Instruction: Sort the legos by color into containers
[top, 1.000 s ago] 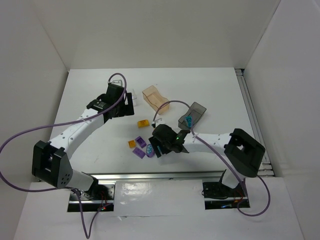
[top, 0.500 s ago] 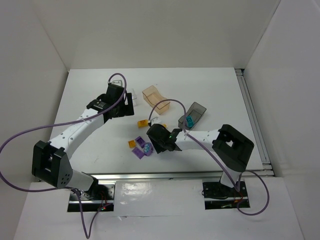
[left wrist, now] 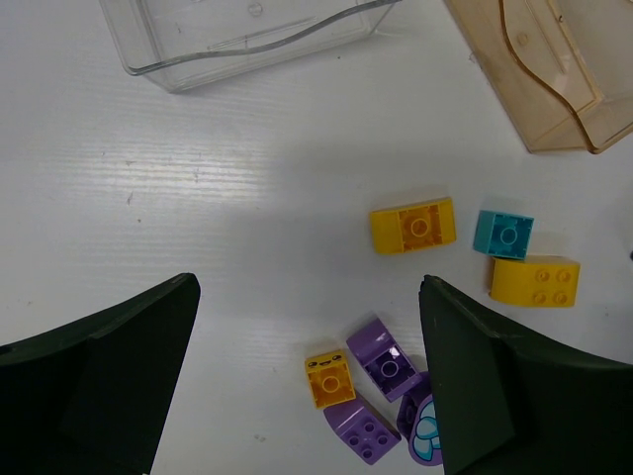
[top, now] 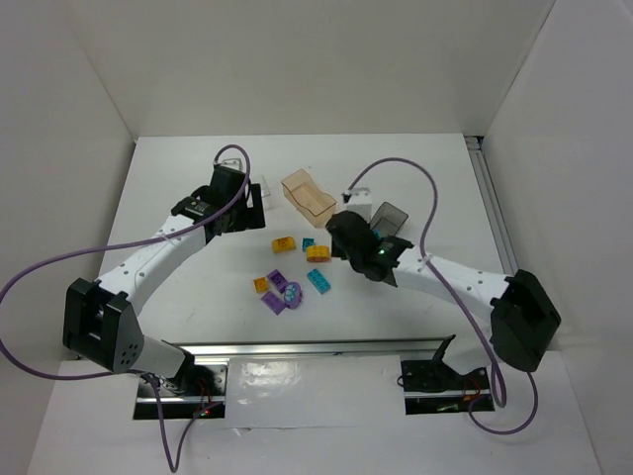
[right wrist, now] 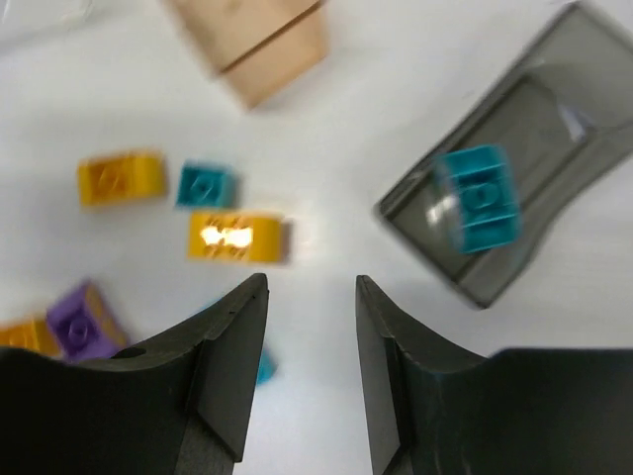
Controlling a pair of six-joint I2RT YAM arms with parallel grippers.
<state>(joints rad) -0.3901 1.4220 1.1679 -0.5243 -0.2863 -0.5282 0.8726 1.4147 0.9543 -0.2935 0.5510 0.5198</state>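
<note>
Loose legos lie mid-table: a yellow one (left wrist: 412, 226), a cyan one (left wrist: 502, 234), a second yellow one (left wrist: 534, 281), a small yellow one (left wrist: 329, 378), two purple ones (left wrist: 386, 358) and a rounded purple piece with a blue pattern (top: 292, 294). Another cyan lego (top: 318, 280) lies to their right. The grey container (right wrist: 435, 228) holds a cyan lego (right wrist: 480, 196). My left gripper (left wrist: 307, 287) hangs wide open and empty beside the clear container (left wrist: 247, 40). My right gripper (right wrist: 312, 282) hovers between the amber container (top: 308, 195) and the grey one, its jaws a narrow gap apart over bare table, holding nothing.
White walls enclose the table on the left, back and right. A purple cable (top: 396, 163) arcs over the right arm above the grey container. The right arm (top: 445, 277) stretches across the table's right half.
My right arm swung from the purple pile up and right toward the grey container, narrowing its jaws and uncovering several legos. The left arm has not moved.
</note>
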